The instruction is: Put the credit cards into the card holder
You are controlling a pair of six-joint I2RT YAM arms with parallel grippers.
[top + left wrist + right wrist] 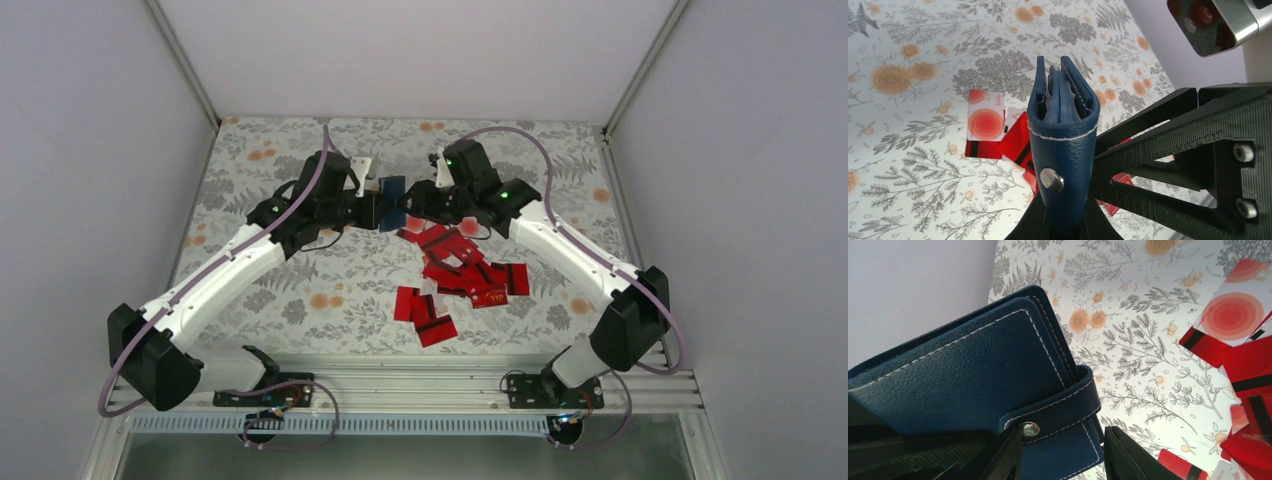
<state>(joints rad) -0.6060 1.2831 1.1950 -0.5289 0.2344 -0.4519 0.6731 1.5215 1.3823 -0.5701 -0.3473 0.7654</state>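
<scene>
The credit cards (460, 275) seem all loose on the table (300, 285), the left gripper (376, 210) pinching the snapped-shut card holder (1063, 150), the right gripper (1063, 460) straddling its strap (1058, 412), its grip not clear.

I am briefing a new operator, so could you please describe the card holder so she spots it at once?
At the far middle of the floral table, where the arms meet, the left fingers hold the card holder. It is the only dark blue thing, a stitched pouch with a snap strap, among red cards.
</scene>
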